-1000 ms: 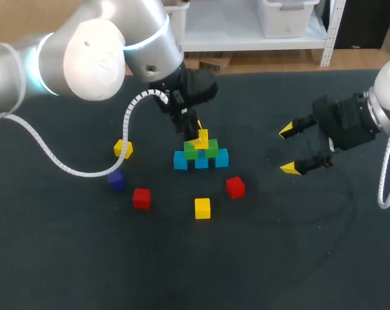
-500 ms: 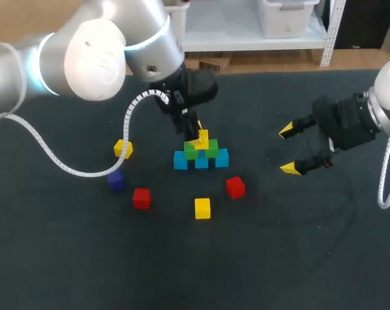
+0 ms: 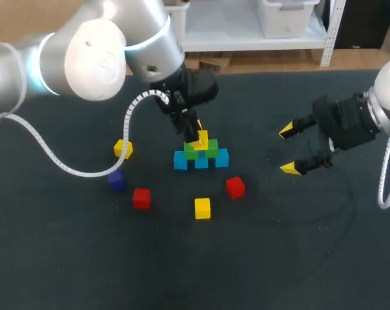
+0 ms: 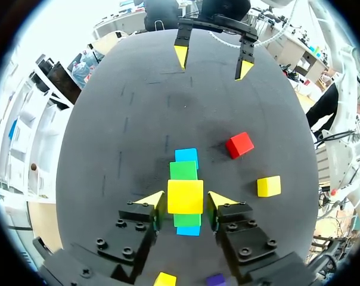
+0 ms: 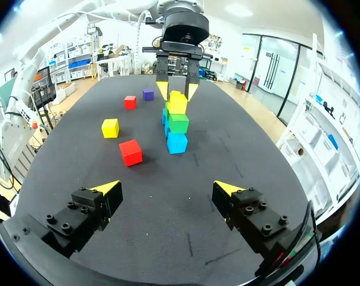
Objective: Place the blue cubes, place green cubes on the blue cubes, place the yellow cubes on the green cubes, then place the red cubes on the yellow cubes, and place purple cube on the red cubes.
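Holding: left gripper (image 4: 186, 198), set narrow, with fingers against two sides of the yellow cube (image 4: 185, 196). The cube sits on the green cubes (image 3: 202, 151), which sit on the blue cubes (image 3: 201, 160), mid-table.

Idle: right gripper (image 3: 290, 149), spread wide and empty, well apart from the stack.

Loose stock, all flat on the table (image 3: 279, 245):
- second yellow (image 3: 202, 208), near the stack
- third yellow (image 3: 123, 148), beside the left arm's cable (image 3: 126, 121)
- red cubes (image 3: 234, 186)
- purple cube (image 3: 115, 181)

Hazards, as judged:
1. Release. If one finger lets go later than the other, it drags the yellow cube sideways. The cube seems to bridge two greens, so a small shove likely tips it off.
2. Retreat. The fingertips hang close to the greens. Any sideways travel before a straight lift risks clipping them and shifting the blue row beneath.
3. Sticking. A cube clinging to one pad would rise with the gripper and drop askew.
4. Cable. The loop hangs low near the third yellow and the purple cube, so a wide swing may sweep them.
5. Later layers. Any skew left now carries up to the reds and the purple.
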